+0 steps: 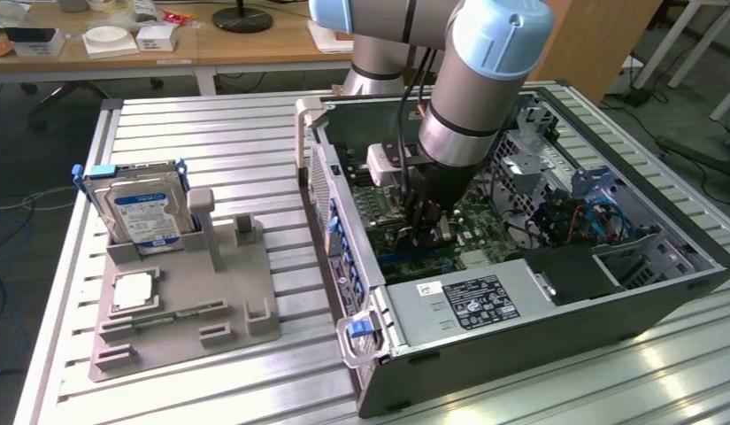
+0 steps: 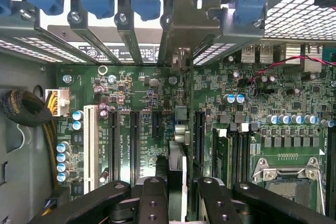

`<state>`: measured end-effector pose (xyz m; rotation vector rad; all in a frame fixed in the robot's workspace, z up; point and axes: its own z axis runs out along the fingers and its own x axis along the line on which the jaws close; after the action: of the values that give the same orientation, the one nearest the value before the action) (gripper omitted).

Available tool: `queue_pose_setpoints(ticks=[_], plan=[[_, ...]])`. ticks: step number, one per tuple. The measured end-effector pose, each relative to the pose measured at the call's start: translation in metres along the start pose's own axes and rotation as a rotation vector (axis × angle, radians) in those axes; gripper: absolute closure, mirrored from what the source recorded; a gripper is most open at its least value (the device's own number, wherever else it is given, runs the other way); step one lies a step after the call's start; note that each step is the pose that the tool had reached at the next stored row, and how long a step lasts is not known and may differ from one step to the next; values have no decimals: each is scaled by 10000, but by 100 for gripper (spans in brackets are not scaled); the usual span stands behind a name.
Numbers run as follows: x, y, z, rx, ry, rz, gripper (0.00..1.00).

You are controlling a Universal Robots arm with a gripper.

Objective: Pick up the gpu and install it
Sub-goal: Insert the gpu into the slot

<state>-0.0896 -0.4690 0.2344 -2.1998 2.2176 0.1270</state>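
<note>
Gpu [image 2: 177, 129], thin dark card seen edge-on, clamped upright in pincer [image 2: 176, 192].

Ribbed metal table carrying a computer case and a parts holder.
I see a pale, slatted aluminium table [image 1: 199, 133]. On the exterior view's right, an open dark computer case [image 1: 554, 345] lies on its side directly on the slats. Well apart, on the exterior view's left, a grey moulded parts holder [image 1: 211, 305] rests on the table, its upright slot holding a silver hard drive [image 1: 142, 211].
</note>
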Motion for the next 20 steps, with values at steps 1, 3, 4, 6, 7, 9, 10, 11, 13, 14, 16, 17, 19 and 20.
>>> queue_pose_setpoints(ticks=[1,3,4,6,7,9,10,11,13,14,16,17,19,20], plan=[[0,0,0,0,-1,0,73],[0,0,0,1,-2,0,73],[0,0,0,1,-2,-1,73],[-1,0,0,-13,-9,-2,73],[-1,0,0,-14,-9,-2,73],[-1,1,0,-13,-9,-1,73],[-1,1,1,-13,-9,0,73],[-1,1,0,-13,-9,-1,73],[-1,1,0,-13,-8,-1,73],[-1,1,0,-14,-8,-1,73],[0,-2,1,-16,-6,1,73],[0,-4,2,-16,-6,1,73],[0,-4,3,-15,-5,1,73],[-1,-5,3,-14,-7,0,73]])
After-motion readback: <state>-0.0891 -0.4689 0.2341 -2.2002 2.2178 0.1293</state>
